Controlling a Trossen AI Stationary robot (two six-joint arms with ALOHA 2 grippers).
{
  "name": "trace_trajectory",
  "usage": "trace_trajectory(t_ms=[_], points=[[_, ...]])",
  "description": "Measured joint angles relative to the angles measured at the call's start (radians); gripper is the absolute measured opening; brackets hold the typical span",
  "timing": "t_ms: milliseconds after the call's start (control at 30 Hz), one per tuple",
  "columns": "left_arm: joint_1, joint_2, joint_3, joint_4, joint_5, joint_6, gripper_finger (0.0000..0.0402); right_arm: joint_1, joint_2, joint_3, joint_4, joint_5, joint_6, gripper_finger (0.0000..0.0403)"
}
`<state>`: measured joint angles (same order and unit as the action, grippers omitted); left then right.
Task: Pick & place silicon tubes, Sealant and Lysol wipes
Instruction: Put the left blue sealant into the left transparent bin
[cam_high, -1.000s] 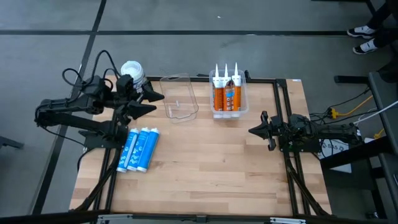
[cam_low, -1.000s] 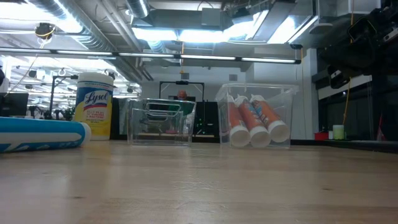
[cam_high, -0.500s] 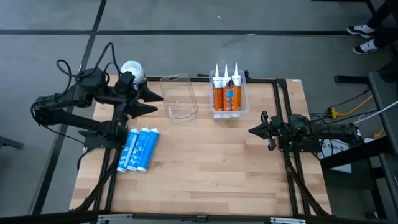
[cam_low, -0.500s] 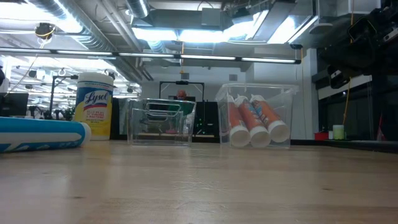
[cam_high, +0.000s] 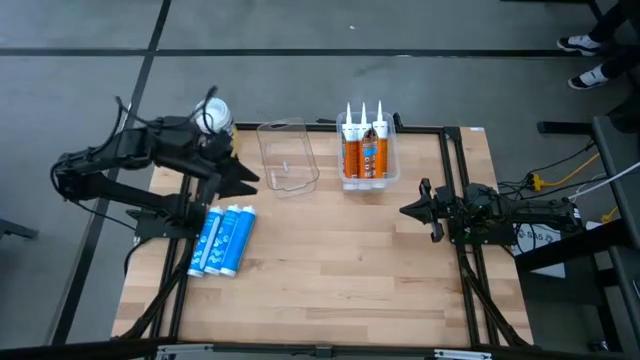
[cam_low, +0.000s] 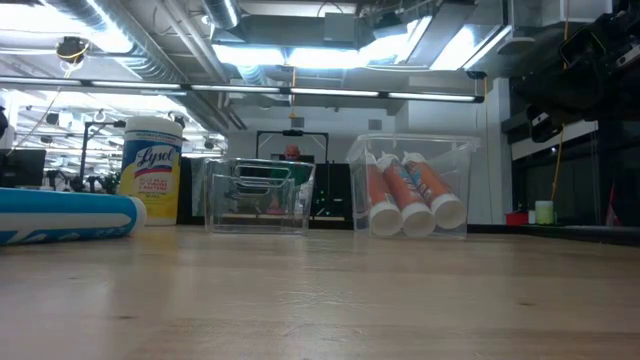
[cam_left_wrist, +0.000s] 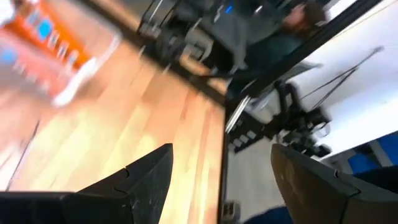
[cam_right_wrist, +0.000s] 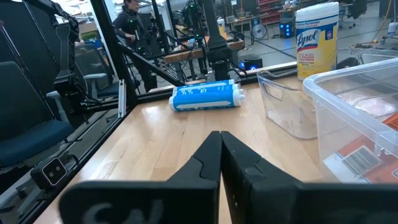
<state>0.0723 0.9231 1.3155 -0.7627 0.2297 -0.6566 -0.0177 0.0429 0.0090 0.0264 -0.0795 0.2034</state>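
1. The left gripper (cam_high: 243, 180) hovers over the table's (cam_high: 330, 260) far left part with its fingers spread wide and nothing between them.
2. The Lysol wipes (cam_high: 214, 115) stand upright just behind that gripper, at the far left corner.
3. Three blue tubes (cam_high: 222, 240) with white caps lie side by side on the near side of it.
4. An empty clear bin (cam_high: 288, 156) sits just to its right.
5. A second clear bin (cam_high: 367, 152), farther right, holds three orange sealant tubes (cam_high: 364, 148).
6. The right gripper (cam_high: 406, 211) waits at the right edge, fingers pressed together, empty, near that bin.
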Motion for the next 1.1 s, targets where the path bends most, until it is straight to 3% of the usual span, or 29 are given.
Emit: trace_trajectory(t_ms=[367,833,1100], points=[[0.0,0.054,0.0,-0.247,0.001,-0.093,0.0265,0.0,0.0,0.0,0.0,0.0,-0.001,0.0012],[0.0,0.157,0.0,-0.447,-0.024,-0.103,0.0265,0.0,0.0,0.0,0.0,0.0,-0.001,0.0012],[0.0,0.234,0.0,-0.544,-0.027,-0.193,0.0265,0.0,0.0,0.0,0.0,0.0,-0.001,0.0012]])
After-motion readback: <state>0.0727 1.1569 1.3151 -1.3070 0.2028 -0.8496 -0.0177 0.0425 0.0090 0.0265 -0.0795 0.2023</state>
